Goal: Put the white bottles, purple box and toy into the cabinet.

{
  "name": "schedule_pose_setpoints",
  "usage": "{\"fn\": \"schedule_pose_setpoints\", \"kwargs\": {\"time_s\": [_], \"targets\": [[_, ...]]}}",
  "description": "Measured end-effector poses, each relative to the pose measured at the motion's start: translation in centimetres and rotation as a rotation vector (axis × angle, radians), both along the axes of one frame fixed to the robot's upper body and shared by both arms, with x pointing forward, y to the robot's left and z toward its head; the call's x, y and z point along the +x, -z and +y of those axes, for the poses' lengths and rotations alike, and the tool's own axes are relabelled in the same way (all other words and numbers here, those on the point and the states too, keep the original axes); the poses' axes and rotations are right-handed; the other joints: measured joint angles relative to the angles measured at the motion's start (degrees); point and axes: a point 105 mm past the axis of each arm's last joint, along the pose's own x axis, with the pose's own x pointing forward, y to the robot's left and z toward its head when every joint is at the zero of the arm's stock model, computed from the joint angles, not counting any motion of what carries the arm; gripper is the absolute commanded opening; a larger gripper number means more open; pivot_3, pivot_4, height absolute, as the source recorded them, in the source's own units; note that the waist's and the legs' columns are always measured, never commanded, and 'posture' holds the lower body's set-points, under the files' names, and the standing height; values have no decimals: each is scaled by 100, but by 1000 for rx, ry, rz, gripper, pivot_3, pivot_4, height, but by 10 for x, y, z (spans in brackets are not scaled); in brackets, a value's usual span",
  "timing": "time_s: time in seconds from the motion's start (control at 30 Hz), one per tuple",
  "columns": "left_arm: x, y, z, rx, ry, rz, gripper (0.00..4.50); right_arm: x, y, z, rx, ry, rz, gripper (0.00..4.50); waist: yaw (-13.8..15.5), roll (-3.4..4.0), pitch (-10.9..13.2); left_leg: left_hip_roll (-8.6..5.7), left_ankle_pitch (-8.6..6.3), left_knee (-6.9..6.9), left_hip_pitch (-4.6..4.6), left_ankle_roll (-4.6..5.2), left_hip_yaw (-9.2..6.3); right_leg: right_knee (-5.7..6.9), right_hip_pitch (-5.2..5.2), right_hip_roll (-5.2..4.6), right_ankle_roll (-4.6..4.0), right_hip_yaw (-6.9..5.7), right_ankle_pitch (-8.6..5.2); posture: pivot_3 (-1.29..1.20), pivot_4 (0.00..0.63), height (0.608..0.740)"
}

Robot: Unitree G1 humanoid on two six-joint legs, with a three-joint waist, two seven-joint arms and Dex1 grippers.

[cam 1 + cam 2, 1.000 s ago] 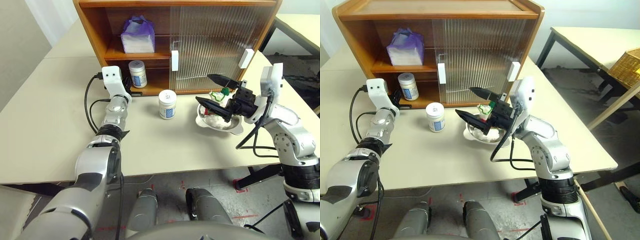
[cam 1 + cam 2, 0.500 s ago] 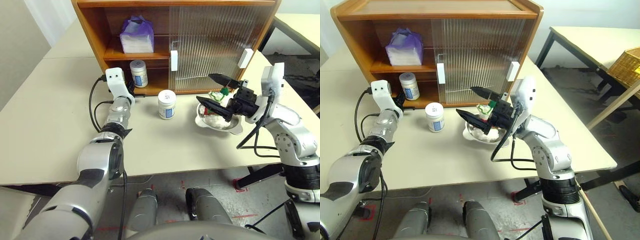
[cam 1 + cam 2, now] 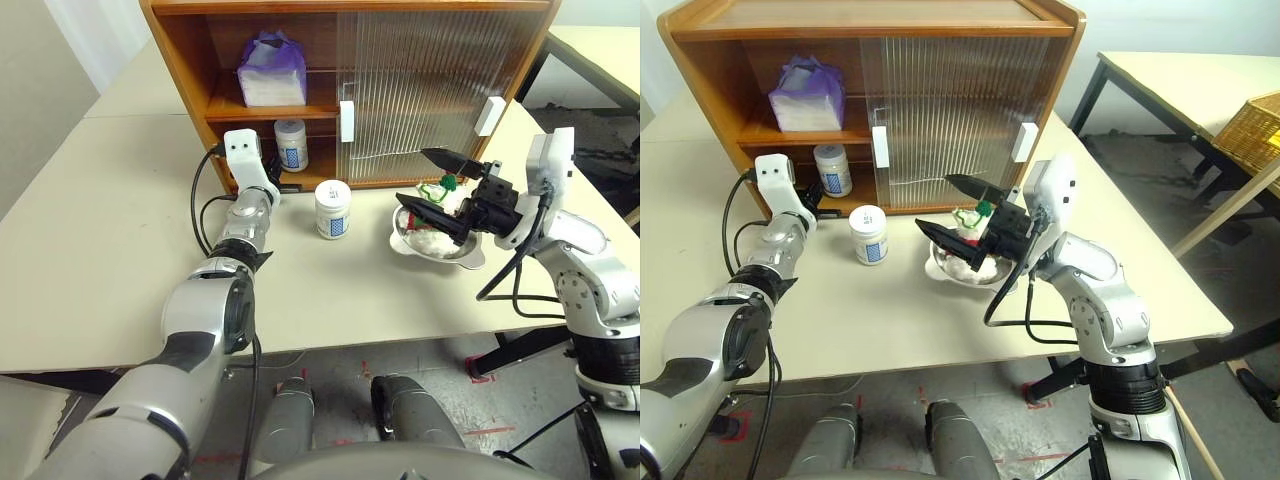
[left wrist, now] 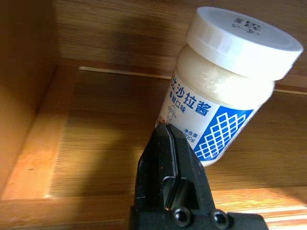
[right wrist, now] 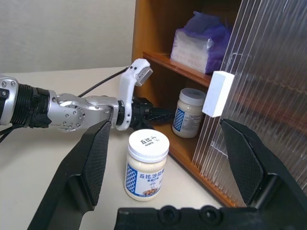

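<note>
Since a second earlier, shifted rightward along the lower shelf: the squat white plastic jar with blue-printed label [image 3: 291,144], pushed deeper toward the white handle of the ribbed sliding door [image 3: 348,121] by the left pincer [image 4: 169,143]. Left pincer closed, fingers pressed together, tips against the jar's lower side in the left wrist view, nothing clamped between them. Jar tilted there, lid leaning away from the fingertips, long axis off upright; from the head views nearly upright on the shelf floor of the large brown wooden cabinet [image 3: 180,55]. Second white jar with the same label [image 3: 332,208] unmoved, upright on the pale bench [image 3: 100,240], just in front of the cabinet's open left half. Soft lavender-purple wrapped pack [image 3: 272,72] unmoved on the upper shelf, long axis roughly level, gathered top pointing up. Right pincer [image 3: 434,182] unchanged, fingers spread wide, hovering empty over the shallow steel bowl [image 3: 470,253]. Small white plush figure [image 3: 432,238] lying in that bowl, a bit of green visible beside it, orientation unclear behind the fingers.
</note>
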Motion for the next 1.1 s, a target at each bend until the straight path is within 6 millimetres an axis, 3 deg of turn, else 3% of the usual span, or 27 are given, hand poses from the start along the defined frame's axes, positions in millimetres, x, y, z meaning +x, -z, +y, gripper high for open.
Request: {"fn": "schedule_pose_setpoints", "kwargs": {"time_s": [0.57, 0.9, 1.1], "targets": [[0, 2, -15, 21, 52, 11, 34, -4, -1, -2, -7, 21, -5, 4500, -122, 0, 0, 0, -7, 0, -6, 13, 0, -21, 1, 0, 1, 0, 0, -119, 81, 740], [2, -3, 2, 27, -23, 0, 34, -6, 0, -3, -11, 26, -5, 4500, -201, 0, 0, 0, -13, 0, -9, 23, 1, -32, 1, 0, 3, 0, 0, -134, 73, 740], [5, -13, 1, 26, -33, -21, 34, -8, -1, -3, -11, 33, -9, 4500, -227, 0, -1, 0, -14, 3, -9, 25, 3, -35, 3, 0, 4, 1, 1, -158, 69, 740]]}}
